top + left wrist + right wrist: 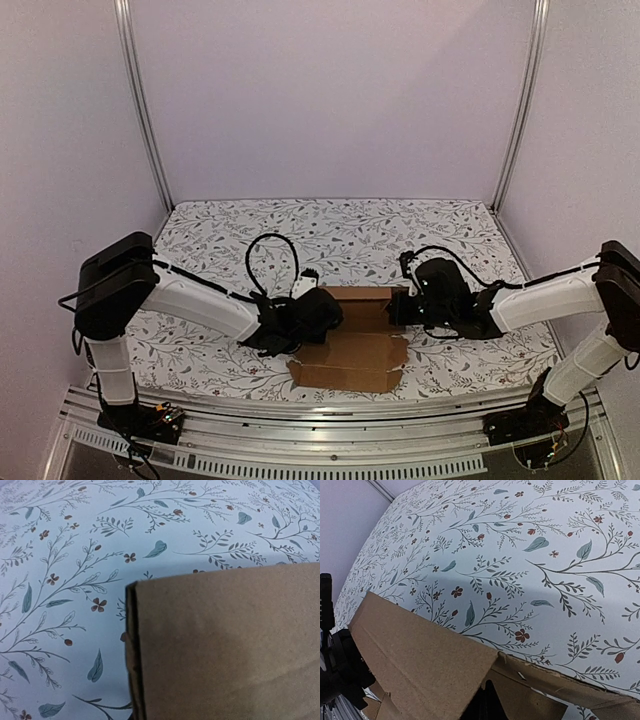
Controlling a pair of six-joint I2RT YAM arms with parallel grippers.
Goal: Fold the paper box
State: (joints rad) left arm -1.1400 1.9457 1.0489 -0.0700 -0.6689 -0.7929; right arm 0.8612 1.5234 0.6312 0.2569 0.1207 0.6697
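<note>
The paper box (352,352) is plain brown cardboard, partly folded, at the table's near middle with a flap lying flat toward the front. My left gripper (322,308) presses against its left end. In the left wrist view a cardboard panel (225,645) covers my fingers, so their state is hidden. My right gripper (398,305) is at the box's right end. In the right wrist view its dark fingertips (487,700) are together, poking up inside the box behind a raised panel (420,655).
A floral tablecloth (350,235) covers the table. A metal rail (330,415) runs along the near edge just in front of the box. Pale walls and upright posts (145,110) enclose the sides and back. The left arm shows at the right wrist view's left edge (335,670).
</note>
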